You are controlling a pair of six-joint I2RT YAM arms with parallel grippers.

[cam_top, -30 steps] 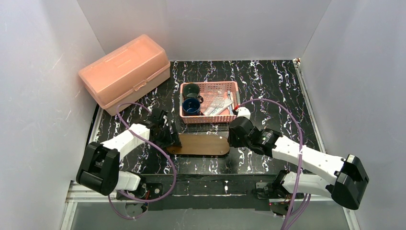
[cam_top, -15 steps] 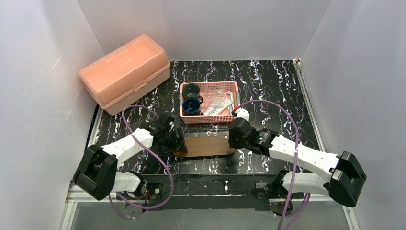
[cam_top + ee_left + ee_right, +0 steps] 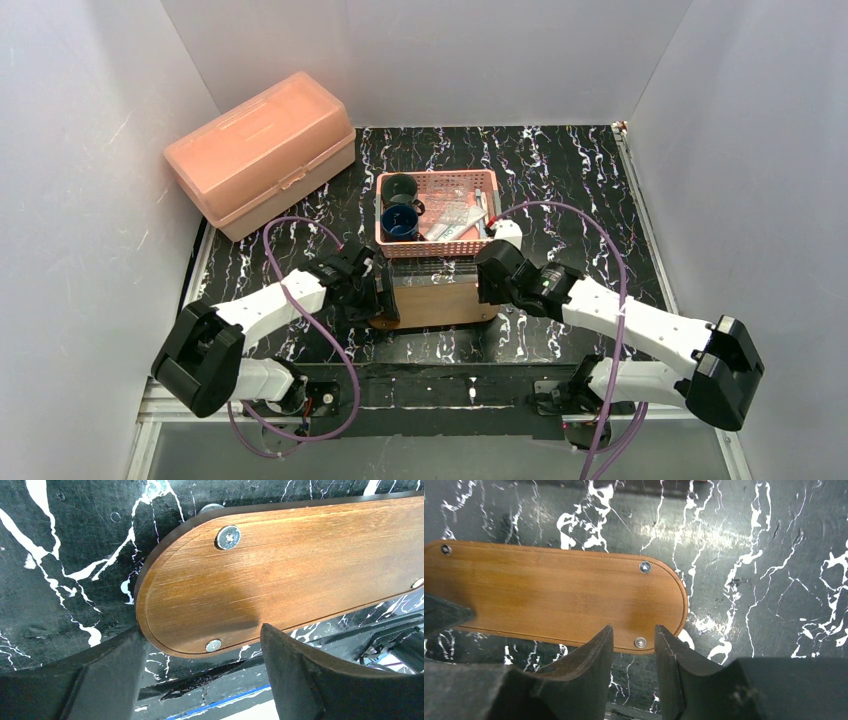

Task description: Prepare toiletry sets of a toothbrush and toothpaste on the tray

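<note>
The brown wooden tray lies on the black marbled table just in front of the pink basket, between my two grippers. Its upper face shows screw heads near the ends. In the left wrist view my left gripper is open wide, its fingers on either side of the tray's rounded left end. My right gripper stands open by a narrow gap over the near rim of the tray's right end. Pale tubes and thin white sticks, the toiletry sets, lie in the basket.
The pink lattice basket also holds two dark cups. A peach lidded box sits at the back left. White walls close in three sides. The table's near edge with blue tape lies just in front of the tray's near long side.
My left gripper has moved right and the tray has shifted right with it, closer to the right gripper. The right gripper's jaws have parted a little.
</note>
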